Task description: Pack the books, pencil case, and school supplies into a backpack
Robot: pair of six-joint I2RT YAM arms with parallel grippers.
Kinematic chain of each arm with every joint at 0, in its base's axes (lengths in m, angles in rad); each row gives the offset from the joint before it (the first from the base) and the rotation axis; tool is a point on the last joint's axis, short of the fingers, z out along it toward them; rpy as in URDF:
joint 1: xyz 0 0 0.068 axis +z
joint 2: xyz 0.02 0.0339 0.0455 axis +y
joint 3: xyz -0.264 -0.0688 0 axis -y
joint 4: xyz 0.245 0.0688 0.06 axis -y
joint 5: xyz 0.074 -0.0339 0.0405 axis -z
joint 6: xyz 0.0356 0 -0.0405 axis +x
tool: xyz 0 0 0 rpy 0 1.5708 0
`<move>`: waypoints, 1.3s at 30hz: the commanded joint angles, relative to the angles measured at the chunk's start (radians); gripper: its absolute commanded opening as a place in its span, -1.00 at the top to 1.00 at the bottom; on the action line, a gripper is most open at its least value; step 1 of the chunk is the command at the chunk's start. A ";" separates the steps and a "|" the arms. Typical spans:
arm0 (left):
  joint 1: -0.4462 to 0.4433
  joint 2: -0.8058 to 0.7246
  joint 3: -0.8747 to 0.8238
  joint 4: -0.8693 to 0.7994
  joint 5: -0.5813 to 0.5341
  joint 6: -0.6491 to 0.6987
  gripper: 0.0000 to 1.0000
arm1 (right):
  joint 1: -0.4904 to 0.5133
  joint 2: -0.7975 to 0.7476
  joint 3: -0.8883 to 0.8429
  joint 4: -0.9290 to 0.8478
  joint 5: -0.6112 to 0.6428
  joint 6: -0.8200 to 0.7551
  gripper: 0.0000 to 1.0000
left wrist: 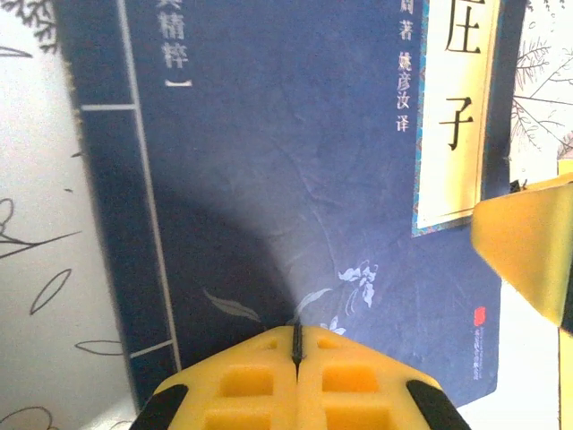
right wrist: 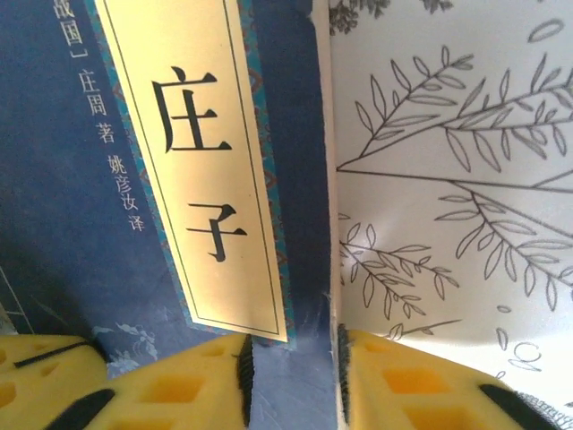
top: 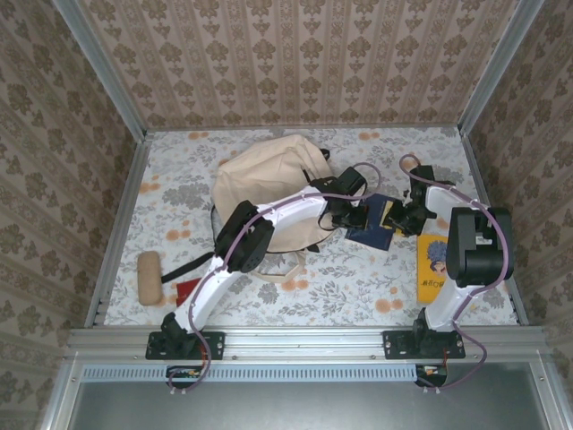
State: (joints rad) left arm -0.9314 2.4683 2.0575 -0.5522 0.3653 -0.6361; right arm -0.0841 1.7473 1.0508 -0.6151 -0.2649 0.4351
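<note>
facing thin navy book (left wrist: 286, 179) | left gripper (left wrist: 295, 339): yellow jaws flush together | right gripper (right wrist: 294, 376): jaws narrowly apart astride its edge

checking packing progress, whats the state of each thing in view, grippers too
backpack: lying on the table, opening unclear
navy book: closed, flat on the table
yellow book: closed, flat on the table
pencil case: on the table, untouched
red item: on the table, untouched
left gripper: shut, over the navy book
right gripper: jaws astride the navy book's edge, grip unclear
</note>
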 commanded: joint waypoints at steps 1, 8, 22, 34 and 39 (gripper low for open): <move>-0.002 0.052 -0.072 -0.048 -0.001 -0.025 1.00 | 0.020 -0.045 -0.014 0.038 -0.157 -0.002 0.63; 0.006 0.049 -0.080 -0.034 0.024 -0.025 1.00 | 0.021 -0.098 -0.033 0.065 -0.210 0.010 0.84; 0.020 0.055 -0.075 -0.017 0.061 -0.022 1.00 | 0.059 -0.035 -0.040 0.058 -0.149 0.006 0.62; 0.169 -0.274 -0.143 0.084 0.197 0.010 -0.01 | 0.067 -0.323 0.000 0.036 -0.128 -0.006 1.00; 0.298 -0.446 -0.340 0.203 0.269 -0.026 -0.46 | 0.093 -0.412 0.042 0.071 -0.349 0.006 1.00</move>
State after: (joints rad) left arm -0.6884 2.1136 1.7821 -0.4290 0.5709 -0.6449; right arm -0.0124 1.3811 1.0454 -0.5652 -0.4419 0.4446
